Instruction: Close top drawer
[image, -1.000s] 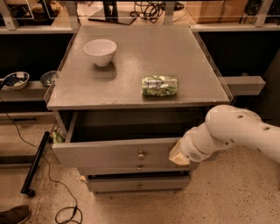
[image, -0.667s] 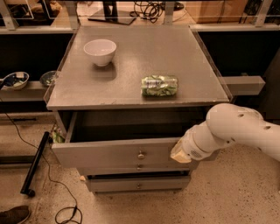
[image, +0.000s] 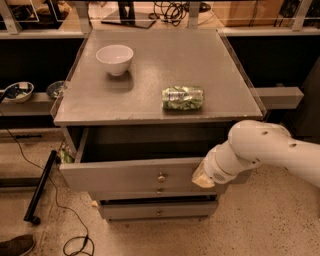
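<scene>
You're over a speckled floor (image: 280, 220) in a dim workroom, facing a grey cabinet (image: 200, 55). At 5 o'clock from centre the gripper (image: 202, 177) sits against the top drawer (image: 125, 175), just right of its knob (image: 161, 177). I'd judge it is placed there to push the front in. Whether it is open or closed, you can't tell. The drawer stands pulled out under the tabletop: wide, grey, flat-fronted, dark inside. Beyond it, a green packet (image: 183, 98) lies at 1 o'clock and a white bowl (image: 115, 59) at 11.

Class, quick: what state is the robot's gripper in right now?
Gripper: at the right part of the open top drawer's front; open or shut cannot be told.
</scene>
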